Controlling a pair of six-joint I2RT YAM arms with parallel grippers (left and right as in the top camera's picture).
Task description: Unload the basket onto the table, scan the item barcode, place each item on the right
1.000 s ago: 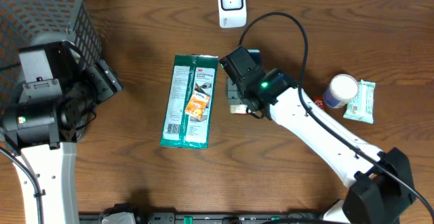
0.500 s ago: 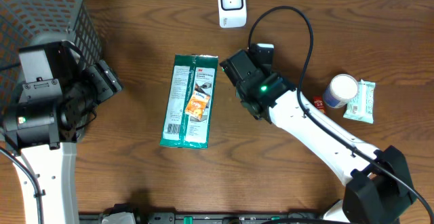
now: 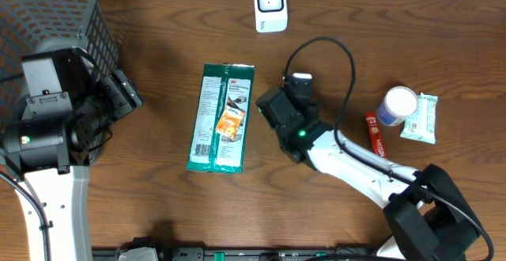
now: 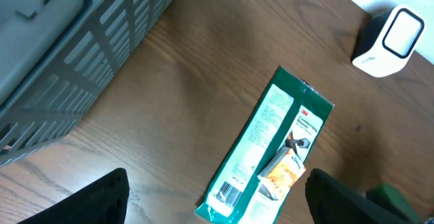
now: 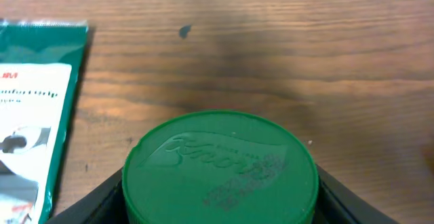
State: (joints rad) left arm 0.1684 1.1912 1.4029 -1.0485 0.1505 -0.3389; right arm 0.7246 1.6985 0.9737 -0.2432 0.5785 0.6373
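Since a second ago, overhead, the right gripper (image 3: 273, 107) has lowered toward the table. It now sits just beside the green packet (image 3: 222, 119), with the jar hidden beneath it. The left gripper (image 3: 125, 95) hangs by the basket (image 3: 71, 8).

Left wrist: the fingers (image 4: 102, 200) are spread wide, released. The packet lies lengthwise below, its barcode end nearest.

Right wrist: the fingers (image 5: 95, 200) clamp the jar (image 5: 220, 159) at its green lid. The lid faces the camera, so the long axis runs away from the lens. Body and barcode are unseen.
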